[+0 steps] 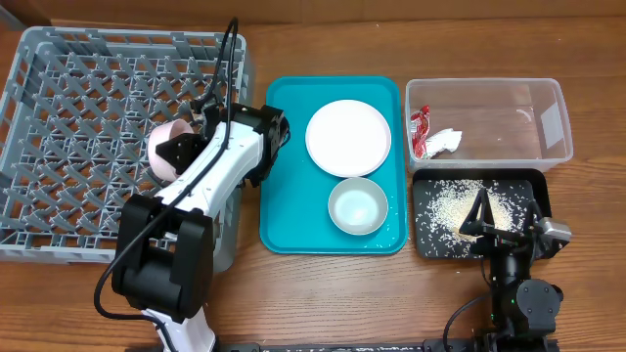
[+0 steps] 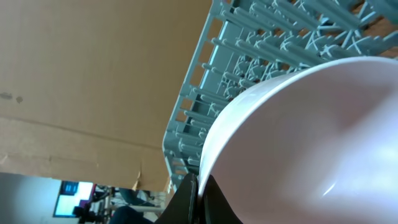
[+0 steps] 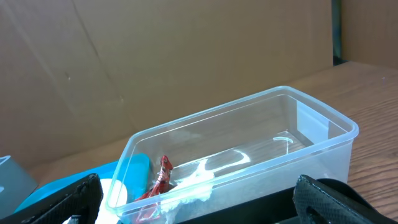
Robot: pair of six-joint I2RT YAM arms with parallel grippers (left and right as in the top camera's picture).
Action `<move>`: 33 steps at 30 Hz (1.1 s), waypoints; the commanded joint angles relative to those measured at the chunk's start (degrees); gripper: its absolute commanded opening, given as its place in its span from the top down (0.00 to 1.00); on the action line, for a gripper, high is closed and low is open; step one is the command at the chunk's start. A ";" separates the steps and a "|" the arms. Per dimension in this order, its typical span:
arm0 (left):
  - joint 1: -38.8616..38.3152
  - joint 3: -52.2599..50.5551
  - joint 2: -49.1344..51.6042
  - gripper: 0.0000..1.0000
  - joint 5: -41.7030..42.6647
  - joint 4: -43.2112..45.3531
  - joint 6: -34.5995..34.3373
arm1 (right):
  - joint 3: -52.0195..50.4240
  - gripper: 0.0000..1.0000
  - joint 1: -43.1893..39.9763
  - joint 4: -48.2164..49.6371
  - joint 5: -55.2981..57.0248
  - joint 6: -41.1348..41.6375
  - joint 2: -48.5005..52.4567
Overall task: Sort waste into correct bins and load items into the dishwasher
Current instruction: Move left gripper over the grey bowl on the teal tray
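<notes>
My left gripper point(image 1: 174, 149) is shut on the rim of a small pale pink bowl point(image 1: 166, 142) and holds it over the right part of the grey dish rack point(image 1: 68, 108). In the left wrist view the bowl point(image 2: 311, 143) fills the lower right of the frame, its rim pinched between the jaws point(image 2: 200, 193), with the rack point(image 2: 249, 56) behind. The white plate point(image 1: 348, 137) and the pale green-rimmed bowl point(image 1: 357, 206) sit on the teal tray point(image 1: 284, 196). The clear tub point(image 1: 489, 122) holds the red wrapper point(image 1: 421, 130) and the tissue point(image 1: 445, 140). Rice grains point(image 1: 460, 203) lie in the black tray point(image 1: 528, 191). My right gripper point(image 1: 484, 217) is open above the black tray. Chopsticks are out of view.
In the right wrist view the clear tub point(image 3: 249, 155) stands just ahead of the open fingers, with the wrapper point(image 3: 163, 177) and tissue point(image 3: 196, 183) at its left end. A cardboard wall stands behind the table.
</notes>
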 commanded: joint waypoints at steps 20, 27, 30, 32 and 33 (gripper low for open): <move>-9.81 11.06 -1.29 0.43 18.51 -6.10 3.61 | -0.61 0.00 0.28 0.37 0.39 -0.37 -0.50; -10.03 23.76 -1.70 0.01 44.30 -3.80 5.22 | -0.61 0.00 0.28 0.35 0.39 -0.37 -0.50; -10.03 25.09 -1.73 0.16 59.08 -0.83 11.91 | -0.61 0.00 0.28 0.35 0.39 -0.37 -0.50; -10.16 24.92 -1.68 0.21 66.84 1.55 14.47 | -0.61 0.00 0.28 0.37 0.39 -0.37 -0.50; -10.34 24.52 -1.68 0.22 70.36 3.06 15.78 | -0.61 0.00 0.28 0.35 0.42 -0.37 -0.50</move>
